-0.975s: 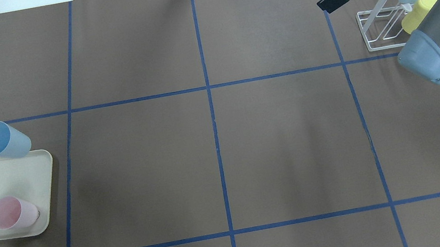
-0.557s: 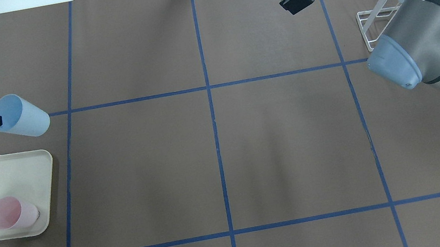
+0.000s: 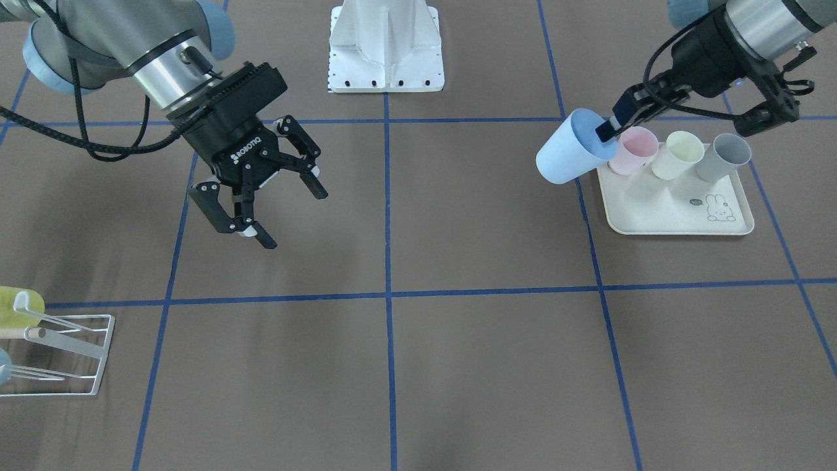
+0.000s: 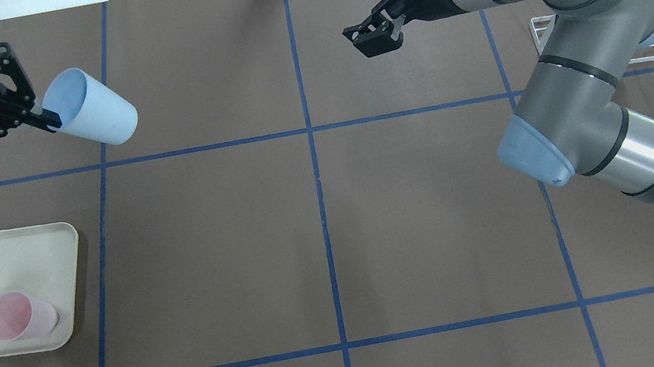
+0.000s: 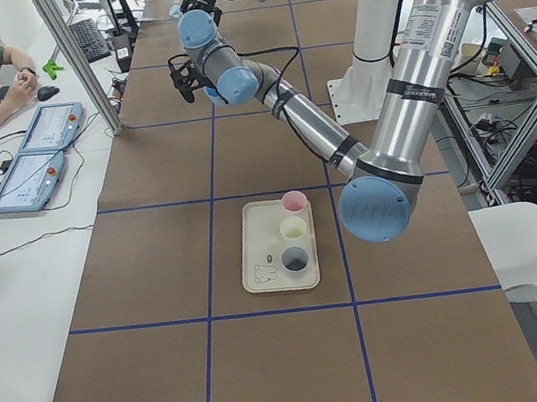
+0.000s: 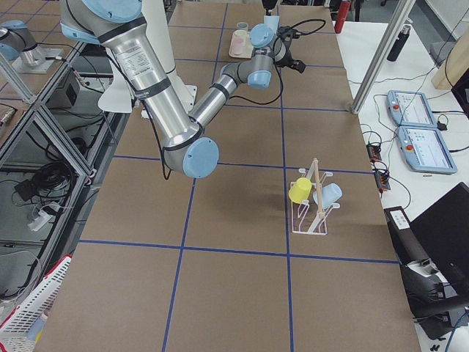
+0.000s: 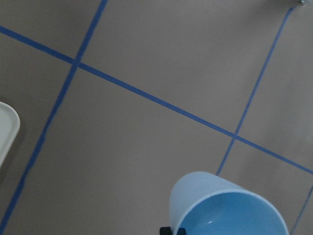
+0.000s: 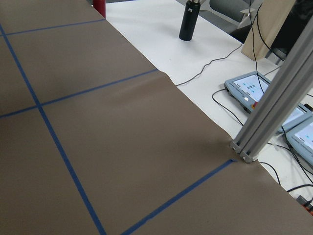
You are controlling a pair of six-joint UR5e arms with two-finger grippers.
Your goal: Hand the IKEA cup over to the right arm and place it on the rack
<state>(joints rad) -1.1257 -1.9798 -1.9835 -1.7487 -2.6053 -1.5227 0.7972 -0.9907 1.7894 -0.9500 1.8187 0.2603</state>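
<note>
Right arm [image 4: 580,92] further outstretched, fingers [image 3: 210,206] apart

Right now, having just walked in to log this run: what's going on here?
The left gripper holds a light-blue cup by its rim, tilted in the air, clear of the tray where a pink cup, a pale-yellow cup and a grey cup stand. The right gripper hangs open and empty, well apart. The rack carries a yellow cup.

The right gripper [image 3: 295,220] hangs with its jaws spread wide, pointing downward from the bent right arm [image 4: 578,79]. The left gripper [image 3: 605,131] is clamped on the rim of a cup [image 3: 567,156], which tilts out beyond its tips.
</note>
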